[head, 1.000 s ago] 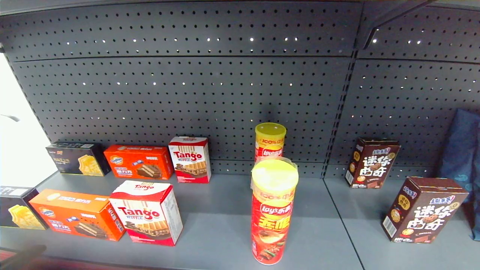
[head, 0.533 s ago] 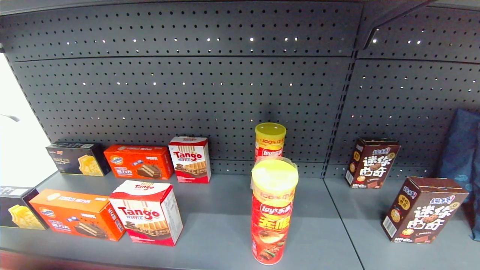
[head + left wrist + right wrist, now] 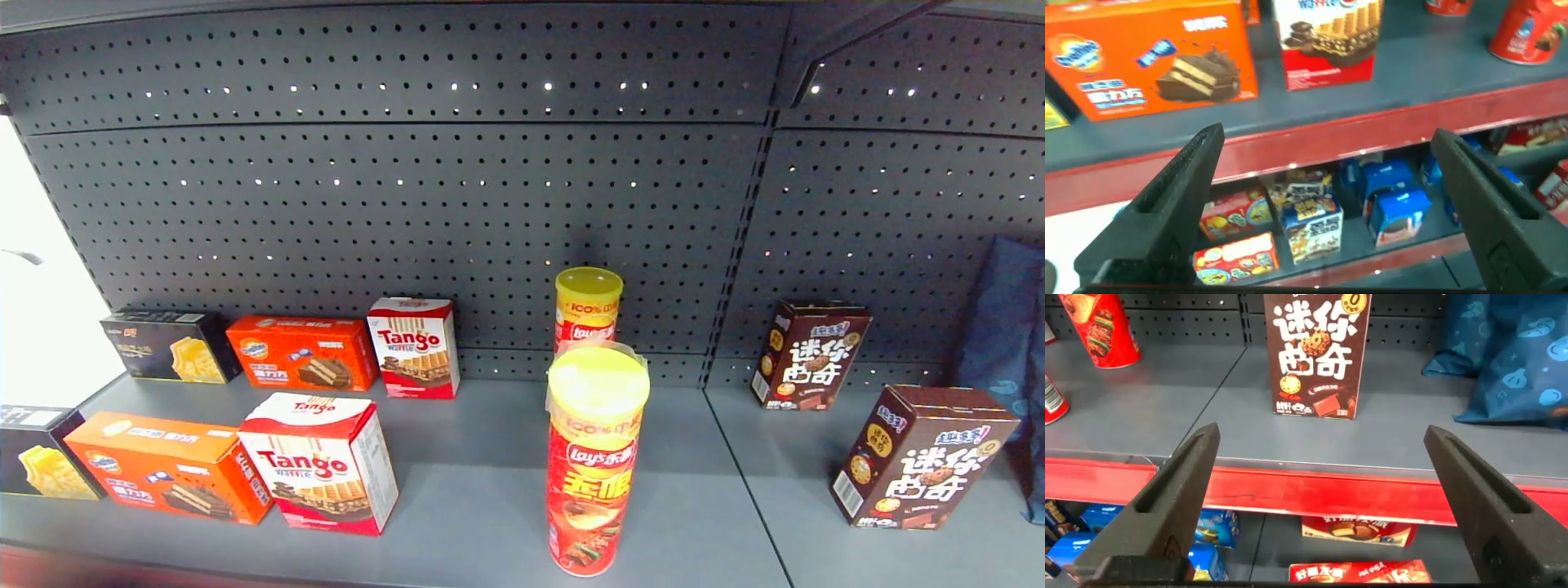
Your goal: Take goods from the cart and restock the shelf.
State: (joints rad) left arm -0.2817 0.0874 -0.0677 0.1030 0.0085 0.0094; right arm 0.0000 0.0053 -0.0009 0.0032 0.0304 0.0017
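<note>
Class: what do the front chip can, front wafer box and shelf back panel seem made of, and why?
Front chip can: likely cardboard tube with glossy printed wrap; translucent yellow lid looks plastic.
Front wafer box: glossy printed cardboard, with folded edges.
Back panel: matte dark-grey painted metal, probably, with regular punched holes.

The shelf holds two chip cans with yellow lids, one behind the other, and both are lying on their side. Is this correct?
No. The front chip can and the rear chip can both stand upright on the shelf, one behind the other, with yellow lids. The head view shows it.
</note>
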